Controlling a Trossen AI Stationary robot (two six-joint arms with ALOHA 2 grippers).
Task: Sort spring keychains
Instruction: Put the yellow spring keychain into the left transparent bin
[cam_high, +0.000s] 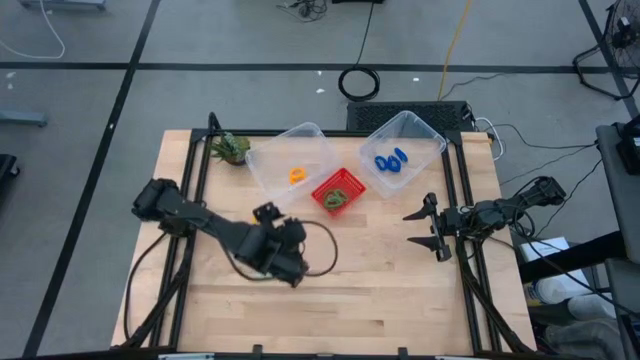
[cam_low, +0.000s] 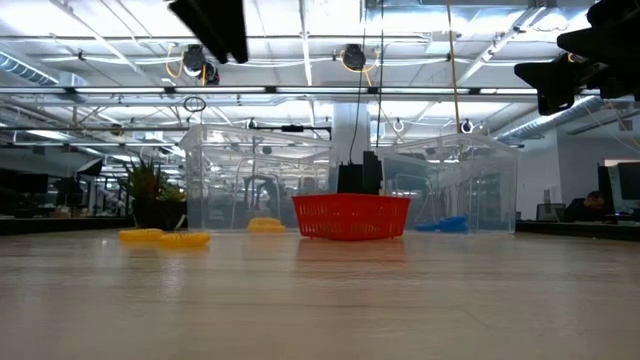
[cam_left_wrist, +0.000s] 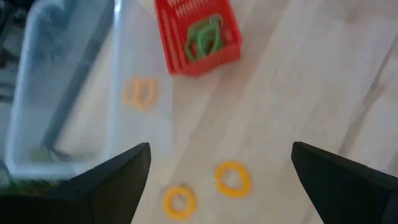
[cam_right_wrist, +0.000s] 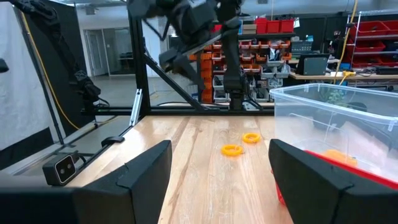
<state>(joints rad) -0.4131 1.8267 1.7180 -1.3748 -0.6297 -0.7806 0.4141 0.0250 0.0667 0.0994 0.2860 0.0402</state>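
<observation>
Orange spring keychains lie loose on the desk near the red basket; the left end effector, spread wide, hovers above them and could nudge one away. The right end effector, also spread, waits beyond the basket.

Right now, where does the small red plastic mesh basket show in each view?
High view: red plastic mesh basket at centre, between two clear bins.
Low view: centre.
Left wrist view: top, holding green loops.
Right wrist view: only a red edge, lower right.
Shared landmark: two loose yellow coiled loops.
</observation>
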